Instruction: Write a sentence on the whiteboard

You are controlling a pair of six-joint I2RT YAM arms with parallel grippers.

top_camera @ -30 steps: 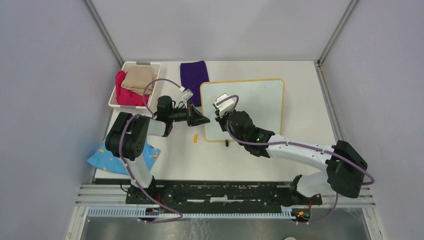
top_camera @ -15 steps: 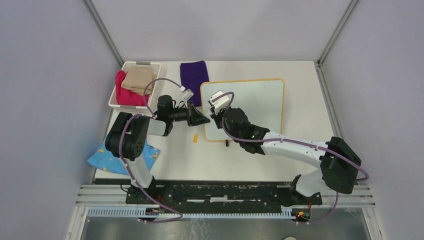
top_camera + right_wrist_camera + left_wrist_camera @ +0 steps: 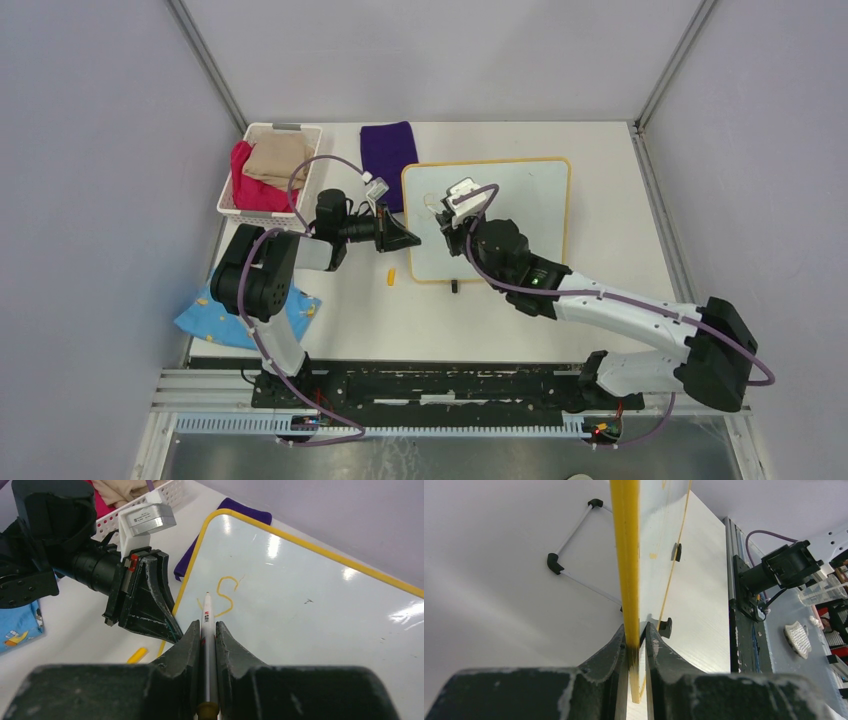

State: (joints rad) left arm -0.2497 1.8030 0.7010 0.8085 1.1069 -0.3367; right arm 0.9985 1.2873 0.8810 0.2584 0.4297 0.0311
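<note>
The whiteboard (image 3: pixel 520 195) stands propped at a slant on the tabletop (image 3: pixel 600 300), right of centre. The sentence (image 3: pixel 226 596) amounts to a single orange-yellow "S" near the board's upper left corner, with a short stray stroke just to its left; nothing else can be read there. The marker (image 3: pixel 206 630) carries red print on its white barrel, too small to make out. It is pinched between the nearly closed fingers of the right end effector (image 3: pixel 204 630), with its tip beside the "S"; whether the tip touches the surface cannot be told. The left end effector (image 3: pixel 636 635) is clamped narrowly on the yellow frame at the board's left edge, steadying it. The writing sits close to that clamp, so a stroke to the left could knock the marker into the left fingers. Too much pressure could slide the board in the clamp and skew the letters. The right wrist could also smear the wet ink as it passes over. A yellow cap (image 3: pixel 391 276) lies loose just off the board's near-left corner, and a purple cloth (image 3: pixel 388 150) and a white basket (image 3: pixel 262 213) lie farther back.
</note>
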